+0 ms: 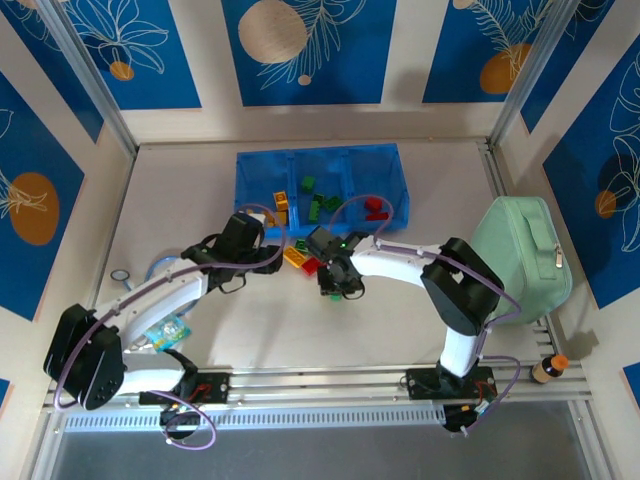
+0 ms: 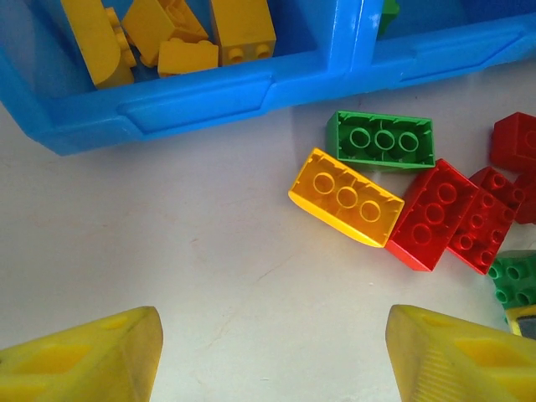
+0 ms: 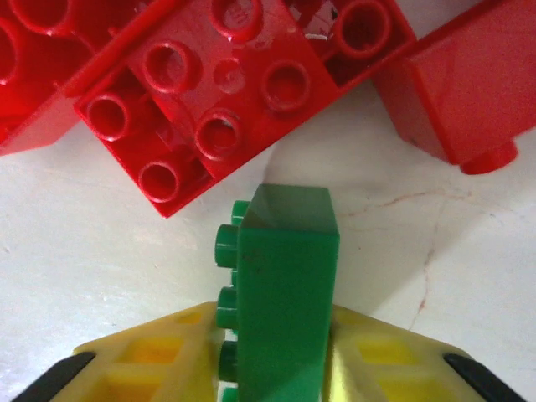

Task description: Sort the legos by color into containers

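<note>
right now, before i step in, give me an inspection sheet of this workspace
surface: pale table, faint hairline marks
job's things: blue tray holds yellow bricks left, green bricks middle, red bricks right; loose bricks lie before it
clutter: mint pouch, orange-capped bottle, clear packet
grippers: left gripper open over bare table; right gripper shut on a green brick
cables: purple cables along both arms
surroundings: blue leaf-print wall panels

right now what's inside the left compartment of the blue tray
The left compartment holds yellow legos, at least four, heaped together; no other colour shows. Anything beneath the heap is covered.
</note>
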`<state>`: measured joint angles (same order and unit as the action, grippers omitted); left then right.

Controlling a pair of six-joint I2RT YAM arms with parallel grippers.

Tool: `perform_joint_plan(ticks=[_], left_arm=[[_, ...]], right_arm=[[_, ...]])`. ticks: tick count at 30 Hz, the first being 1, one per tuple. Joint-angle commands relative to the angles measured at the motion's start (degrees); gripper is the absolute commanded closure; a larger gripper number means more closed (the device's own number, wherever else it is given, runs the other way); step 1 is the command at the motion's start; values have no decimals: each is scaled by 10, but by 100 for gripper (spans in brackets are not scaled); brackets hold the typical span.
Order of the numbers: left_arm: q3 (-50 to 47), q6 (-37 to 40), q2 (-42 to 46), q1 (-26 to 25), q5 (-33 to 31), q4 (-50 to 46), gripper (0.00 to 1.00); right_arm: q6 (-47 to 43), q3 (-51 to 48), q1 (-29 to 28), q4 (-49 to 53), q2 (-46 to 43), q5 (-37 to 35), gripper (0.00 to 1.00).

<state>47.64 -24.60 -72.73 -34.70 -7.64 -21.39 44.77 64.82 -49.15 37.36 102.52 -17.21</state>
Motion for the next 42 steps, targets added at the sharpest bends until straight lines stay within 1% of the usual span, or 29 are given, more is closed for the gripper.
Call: perform_joint_plan(ticks=[1,2,7,11,16,20,26,27,28,29,30,32,34,42], left_arm=[[-10,-5,17,-5,-11,18,29],[-12,-5,19,-5,-11,19,29],[-25,-9,26,-6,-6,29,29],[-36,-12,28,-15,-8,31,29],[-54,-28,43,-33,-13,31,30],[-74,-43,58,-50,-12,36,30],[-85,-57,75,-67,-23,31,30],[-86,-58,78,-68,-23,31,30],[-87,-59,80,-68,-22,32,30],[-87,-60,81,-69,-21,33,30],[-87,-60,82,-68,-19,33,30],[-87,-59,78,-69,-13,38,30],[-85,-60,70,-69,-3,45,29],[-51,-67,6,-66,25,76,28]], right_arm=[[7,24,-8,32,-15,-17,74],[6,28,-10,38,-22,-22,75],[-14,65,-10,70,-60,-49,76],[-60,123,19,78,-61,-44,76],[-129,239,69,94,-5,-33,76],[-166,337,115,107,68,10,76],[-196,485,151,148,178,26,74],[-198,510,154,160,196,25,70],[-199,531,157,173,209,22,61],[-201,555,157,187,219,18,47],[-203,566,157,193,221,11,39],[-205,557,152,184,208,2,35],[-203,525,150,166,180,3,35],[-179,318,146,84,44,7,36]])
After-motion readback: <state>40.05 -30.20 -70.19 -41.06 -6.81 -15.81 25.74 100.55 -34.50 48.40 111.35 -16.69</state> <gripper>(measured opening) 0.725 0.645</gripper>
